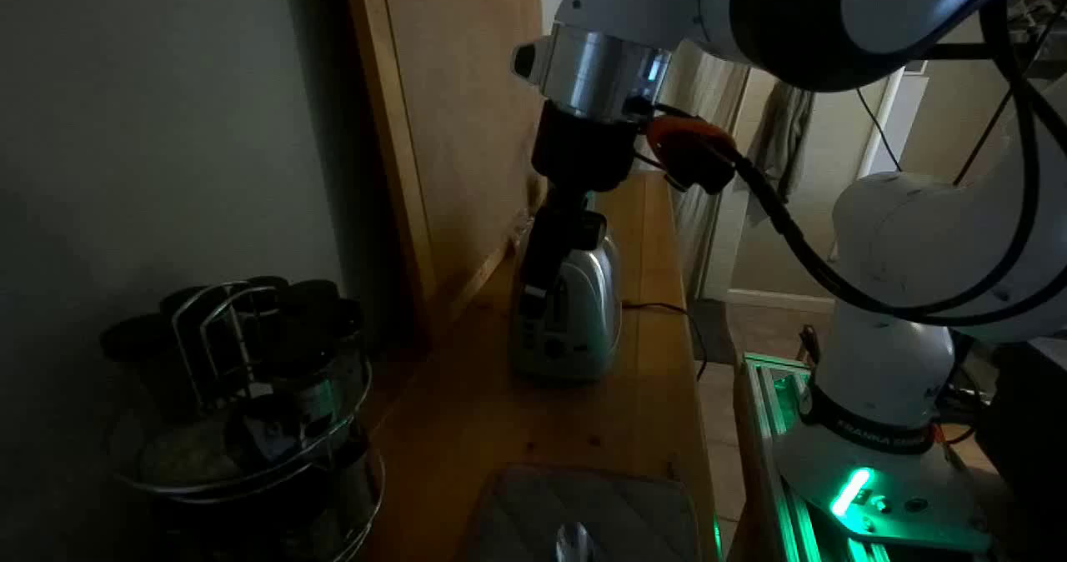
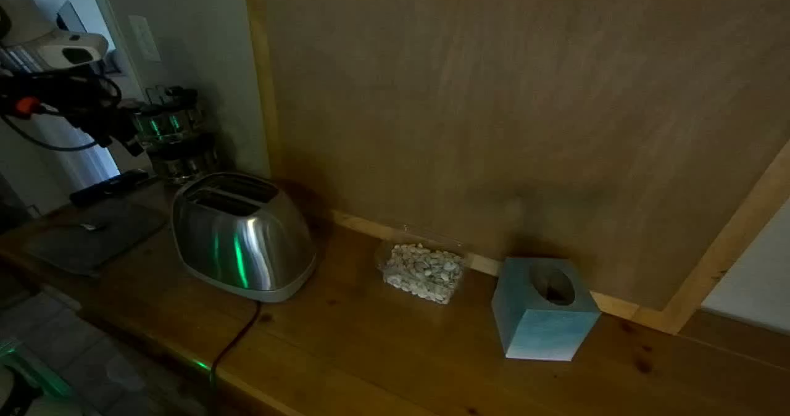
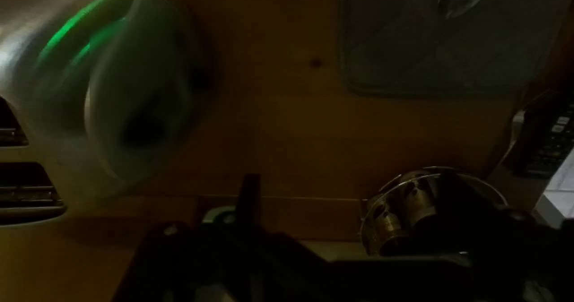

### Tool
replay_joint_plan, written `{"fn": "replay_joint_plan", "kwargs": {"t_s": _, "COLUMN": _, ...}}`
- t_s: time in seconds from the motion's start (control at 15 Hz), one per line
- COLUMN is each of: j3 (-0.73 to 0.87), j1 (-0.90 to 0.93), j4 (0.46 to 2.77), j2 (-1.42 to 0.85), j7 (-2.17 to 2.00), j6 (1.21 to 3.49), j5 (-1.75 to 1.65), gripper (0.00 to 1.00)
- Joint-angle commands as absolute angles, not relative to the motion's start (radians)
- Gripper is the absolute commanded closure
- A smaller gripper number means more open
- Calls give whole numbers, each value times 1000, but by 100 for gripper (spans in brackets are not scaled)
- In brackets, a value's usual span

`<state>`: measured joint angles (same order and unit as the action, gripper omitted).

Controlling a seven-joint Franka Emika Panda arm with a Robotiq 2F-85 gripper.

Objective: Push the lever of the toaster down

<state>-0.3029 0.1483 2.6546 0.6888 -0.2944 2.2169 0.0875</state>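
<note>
The gripper (image 2: 119,144), fingers wide apart, hangs above the tabletop (image 2: 382,360). The silver toaster (image 2: 247,255) stands lower and apart, off to one side, its end with the dark, blurred lever (image 3: 144,127) facing the gripper.

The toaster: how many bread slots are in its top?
2. In the wrist view: the upper slot and the lower slot, both cut by the picture's left edge. An exterior view shows the toaster with no others.

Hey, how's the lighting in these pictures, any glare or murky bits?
Both exterior views: dim. In an exterior view: a green light glares on the robot's base. In an exterior view: the toaster gleams white and green. Wrist view: very dark, gripper nearly black.
</note>
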Motion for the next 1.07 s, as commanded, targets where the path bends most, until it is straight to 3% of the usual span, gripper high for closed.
{"fn": "replay_joint_plan", "kwargs": {"t_s": 0.0, "j3": -294, "j1": 158, "j4": 2653, "j2": 687, "j7": -300, "j6": 2214, "j5": 80, "gripper": 0}}
{"fn": "replay_joint_plan", "kwargs": {"t_s": 0.33, "j3": -294, "j1": 158, "j4": 2653, "j2": 687, "j7": -300, "j6": 2214, "j5": 80, "gripper": 0}}
{"fn": "replay_joint_plan", "kwargs": {"t_s": 0.73, "j3": -145, "j1": 171, "j4": 2589, "j2": 637, "j7": 21, "j6": 1998, "j5": 37, "gripper": 0}}
{"fn": "replay_joint_plan", "kwargs": {"t_s": 1.0, "j3": -129, "j1": 173, "j4": 2537, "j2": 581, "j7": 187, "j6": 1983, "j5": -67, "gripper": 0}}
